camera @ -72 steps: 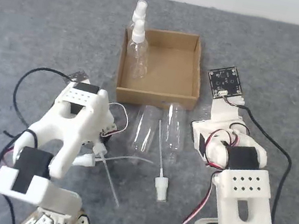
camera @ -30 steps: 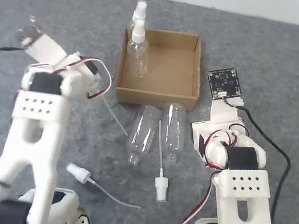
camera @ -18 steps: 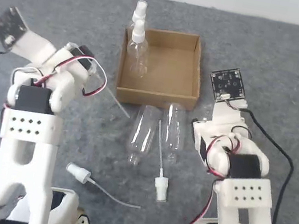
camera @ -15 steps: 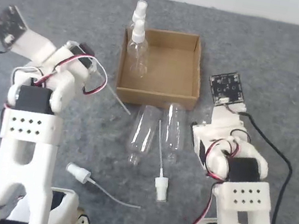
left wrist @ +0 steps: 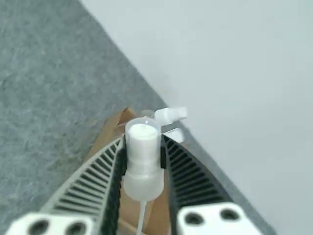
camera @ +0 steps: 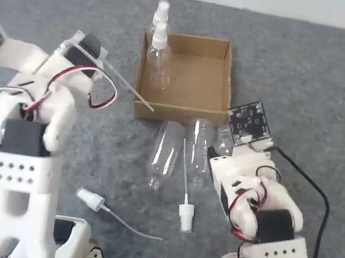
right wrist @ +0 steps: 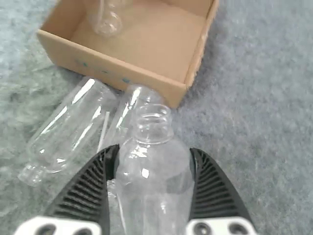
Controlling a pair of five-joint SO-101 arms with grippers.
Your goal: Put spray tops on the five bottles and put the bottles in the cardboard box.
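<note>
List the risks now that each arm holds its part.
The spray top in the left gripper trails a long thin tube; it may miss or bend against the narrow open neck of the bottle in the right gripper. The tube's end lies near the cardboard box wall and might snag.

no legible text, faint blue marks (right wrist: 126,80) on cardboard box (right wrist: 112,72) unreadable

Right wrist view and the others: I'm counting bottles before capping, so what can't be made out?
Right wrist view: capless bottle base and boxed bottle top, both cut off by frame edges.
Left wrist view: the held spray top hides most of the capped bottles behind it; its tube is cropped.
High view: the right gripper covers most of the capless bottle.
</note>
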